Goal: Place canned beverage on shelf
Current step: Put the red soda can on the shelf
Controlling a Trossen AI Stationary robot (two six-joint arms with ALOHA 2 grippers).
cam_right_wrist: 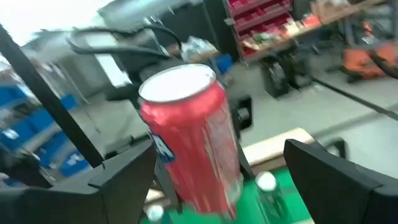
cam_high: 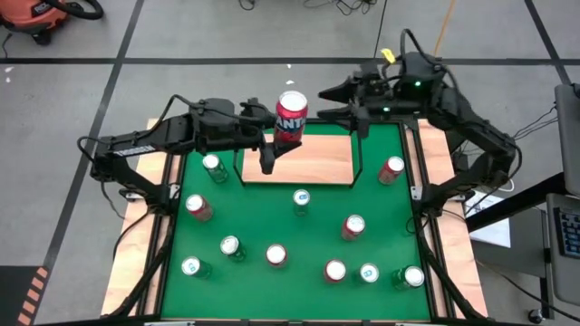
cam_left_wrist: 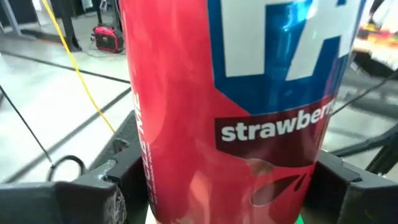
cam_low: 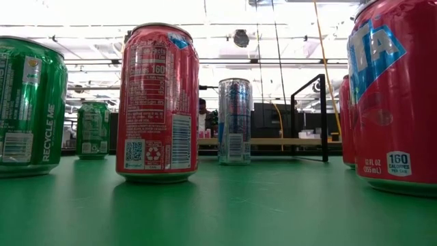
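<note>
One red can [cam_high: 291, 116] pinched by left fingers [cam_high: 270, 145] above the shelf [cam_high: 313, 159] (right fingers [cam_high: 339, 100] spread, nearby).

— What's in front of me down at table height?

— A tall red can [cam_low: 158, 102] stands upright on the green mat [cam_low: 225, 212], its label side toward me. At the left edge is a green can [cam_low: 31, 106], with a second green can [cam_low: 92, 130] farther back.

— And on the right?

— A big red can [cam_low: 396, 96], very near, cut off by the edge. Far back stands a silver can [cam_low: 235, 121], before a wooden board [cam_low: 287, 141] with a black rail [cam_low: 322, 116].
</note>
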